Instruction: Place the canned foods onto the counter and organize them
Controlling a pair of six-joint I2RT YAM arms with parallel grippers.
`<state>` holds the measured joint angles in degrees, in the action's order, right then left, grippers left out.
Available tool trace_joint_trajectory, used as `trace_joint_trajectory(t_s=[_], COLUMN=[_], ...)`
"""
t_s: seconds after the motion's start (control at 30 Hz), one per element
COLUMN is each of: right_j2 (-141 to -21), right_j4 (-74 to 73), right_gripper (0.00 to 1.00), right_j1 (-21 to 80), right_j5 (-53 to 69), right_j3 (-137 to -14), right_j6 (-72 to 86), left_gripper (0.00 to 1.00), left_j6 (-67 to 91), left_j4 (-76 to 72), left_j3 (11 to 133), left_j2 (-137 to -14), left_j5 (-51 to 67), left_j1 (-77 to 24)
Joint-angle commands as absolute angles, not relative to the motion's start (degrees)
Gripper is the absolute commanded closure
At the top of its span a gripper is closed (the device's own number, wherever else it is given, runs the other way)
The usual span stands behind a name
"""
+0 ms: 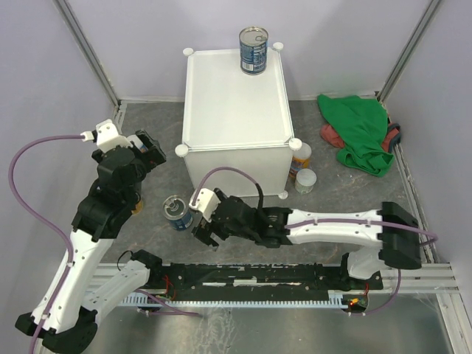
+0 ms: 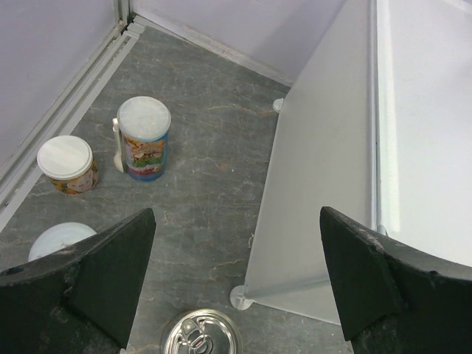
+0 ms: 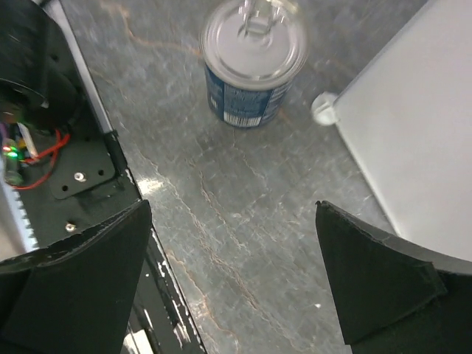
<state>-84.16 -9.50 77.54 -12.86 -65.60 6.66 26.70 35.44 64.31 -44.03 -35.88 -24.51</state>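
Standing on counter (image 1: 221,103): one blue can (image 1: 253,50), at the far edge.
Floor can (image 3: 253,63): blue, upright, by the counter's near-left corner, just ahead of the right gripper (image 3: 232,214).
Right gripper: wide, empty.
Left gripper (image 2: 236,217): wide, empty, over the floor (image 2: 206,184) beside the counter.

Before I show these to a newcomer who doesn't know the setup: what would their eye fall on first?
The big white counter fills the middle, with a single blue-labelled can standing at its far edge. A second blue can sits on the grey floor by the counter's near left corner, the right gripper open close to it. A bright green cloth lies crumpled at the right wall.
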Motion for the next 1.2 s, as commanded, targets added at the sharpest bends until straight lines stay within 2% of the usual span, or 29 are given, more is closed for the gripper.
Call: trace_joint_trajectory(t_s=[0.0, 0.4, 1.17], right_j2=[-90.15, -105.66, -115.39], right_j4=[2.77, 9.74, 14.46], right_gripper=[0.01, 0.01, 0.01], right_j1=[77.93, 75.19, 71.72], right_j5=[-12.3, -12.32, -8.68], right_j3=[-64.16, -71.68, -79.78], right_j6=[8.69, 11.29, 12.32], left_gripper=[0.02, 0.02, 0.0], left_j6=[26.46, 26.55, 27.92], left_j4=[36.52, 39.4, 42.02], left_j3=[67.63, 69.81, 71.28], left_j2=[-44.01, -45.03, -45.26], left_j5=[-35.53, -33.59, -30.43], left_j1=[-24.74, -24.76, -24.71])
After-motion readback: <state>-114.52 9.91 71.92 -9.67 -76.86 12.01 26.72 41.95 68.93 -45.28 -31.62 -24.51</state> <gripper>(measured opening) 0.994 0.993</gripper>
